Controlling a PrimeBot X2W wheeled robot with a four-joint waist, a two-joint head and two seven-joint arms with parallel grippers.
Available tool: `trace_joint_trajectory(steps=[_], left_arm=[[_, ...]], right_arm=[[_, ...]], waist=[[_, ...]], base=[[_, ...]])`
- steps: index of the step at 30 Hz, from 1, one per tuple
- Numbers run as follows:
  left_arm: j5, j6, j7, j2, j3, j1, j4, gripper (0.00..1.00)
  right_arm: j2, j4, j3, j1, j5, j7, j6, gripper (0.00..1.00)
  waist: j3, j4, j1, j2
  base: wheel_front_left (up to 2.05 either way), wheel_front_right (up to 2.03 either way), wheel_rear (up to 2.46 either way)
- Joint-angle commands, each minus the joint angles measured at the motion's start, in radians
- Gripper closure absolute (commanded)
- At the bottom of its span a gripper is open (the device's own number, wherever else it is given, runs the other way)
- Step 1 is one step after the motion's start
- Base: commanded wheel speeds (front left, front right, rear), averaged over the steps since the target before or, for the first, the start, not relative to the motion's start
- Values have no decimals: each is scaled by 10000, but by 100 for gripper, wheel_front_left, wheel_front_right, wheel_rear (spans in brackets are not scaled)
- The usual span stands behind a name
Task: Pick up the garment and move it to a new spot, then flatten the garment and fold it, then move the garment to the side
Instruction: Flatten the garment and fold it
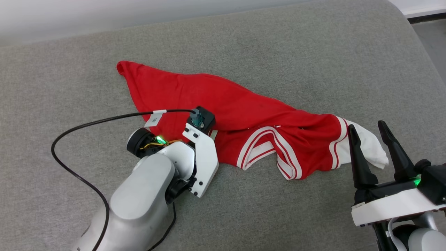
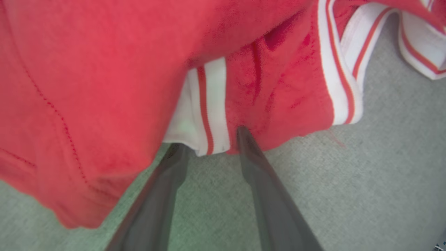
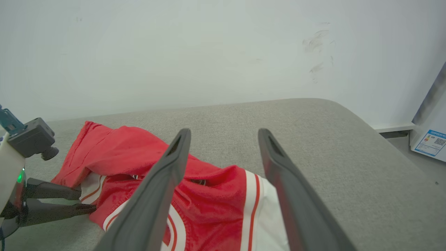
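Where garment [image 1: 223,115] lies, left gripper [image 2: 212,141] touches shoulder.

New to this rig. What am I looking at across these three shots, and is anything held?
It is a two-armed robot at a grey padded surface. One picture looks down from its head; the other two look along each gripper's fingers from the wrists. A crumpled red jersey with white striped trim lies on the surface. The left gripper has its fingers apart at the jersey's edge, tips touching or slipping under the fabric, with no firm grasp evident. The right gripper is open, holding nothing, near the white sleeve.
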Motion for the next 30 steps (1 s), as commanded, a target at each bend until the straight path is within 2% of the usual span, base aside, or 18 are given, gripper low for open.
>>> trace_joint_trajectory(steps=[1, 6, 11, 15, 21, 25, 29, 30], left_arm=[[-72, -45, 5, 32, -185, 358, 305, 100], [-150, 290, -950, 148, 223, 540, -401, 100], [-170, 822, -1601, 496, 514, 1427, -1827, 100], [-267, 1331, -1641, 955, 731, 2472, -3088, 100], [-549, 2352, -1499, 1722, 1182, 4561, -4842, 100], [-1022, 3094, -1486, 1937, 1589, 6119, -5431, 100], [-1577, 3394, -1645, 1775, 1796, 7155, -5433, 100], [-1717, 3356, -1713, 1660, 1811, 7271, -5382, 75]], right_arm=[[46, 36, -16, -110, 19, -58, -7, 0], [55, 29, -213, 83, -67, 12, -5, 0], [54, -129, -447, 340, -195, 229, -7, 0], [56, -309, -552, 436, -292, 425, -5, 0], [55, -597, -650, 639, -383, 680, -7, 0], [58, -670, -670, 777, -399, 815, -7, 0], [60, -748, -706, 912, -346, 900, -7, 0], [60, -754, -708, 935, -319, 918, -7, 0]], waist=[[-31, 14, 0, 0], [-388, 302, 0, 0], [-866, 960, 0, 0], [-1138, 1555, 0, 0], [-1395, 2226, 0, 0], [-1558, 2462, 0, 0], [-1662, 2605, 0, 0], [-1684, 2622, 0, 0]], base=[[0, 0, 0], [0, 0, 0], [0, 0, 0], [0, 0, 0], [0, 0, 0], [0, 0, 0], [0, 0, 0], [0, 0, 0]])
